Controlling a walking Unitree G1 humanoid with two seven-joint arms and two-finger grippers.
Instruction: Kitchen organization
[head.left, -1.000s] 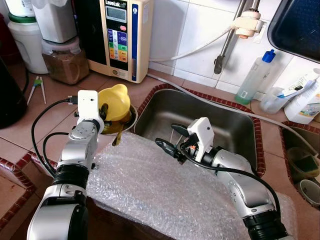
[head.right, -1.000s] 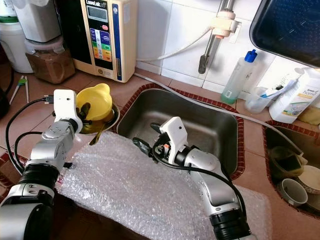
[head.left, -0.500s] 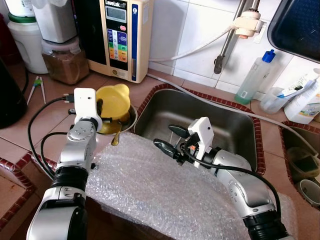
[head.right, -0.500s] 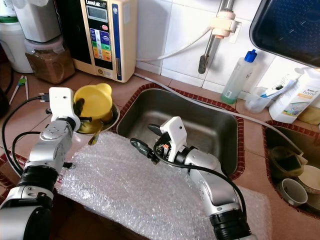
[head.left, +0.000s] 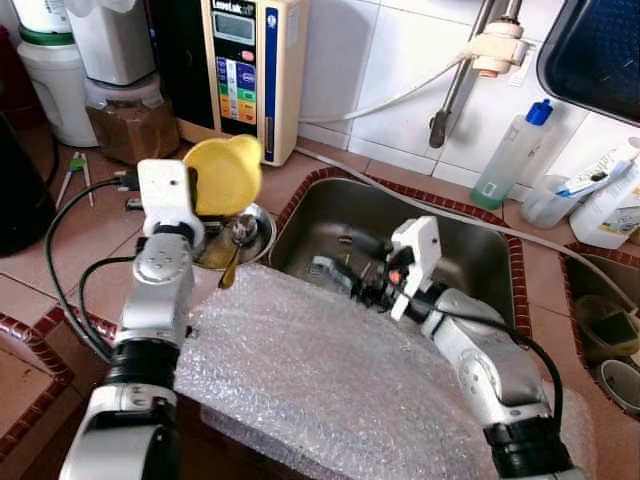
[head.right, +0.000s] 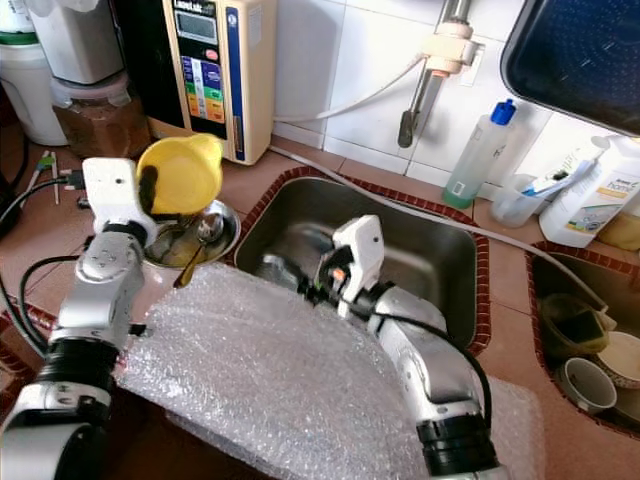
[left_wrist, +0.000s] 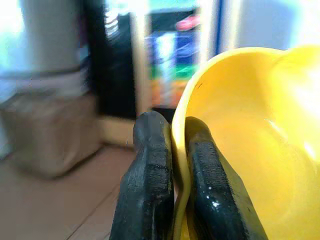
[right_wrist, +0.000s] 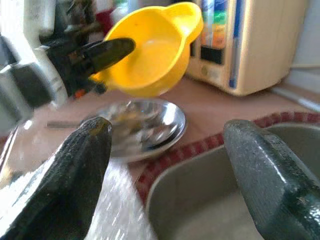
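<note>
The left gripper is clenched on the rim of the yellow bowl, one finger on each side of the wall, and holds it tilted in the air above the metal dish; the bowl does not touch the dish. The dish stands on the brown tiled counter, just beside the left edge of the steel sink, and a spoon leans out over its front rim toward the bubble wrap. Behind the bowl, near but apart from it, stands the cream water machine. The right gripper hangs with its fingers spread wide and nothing between them, over the front left corner of the sink, where the bubble wrap edge meets the red-tiled rim. Its fingers are blurred in the head views. Between the two grippers there is open room over the dish. The basin behind the right gripper is bare steel.
</note>
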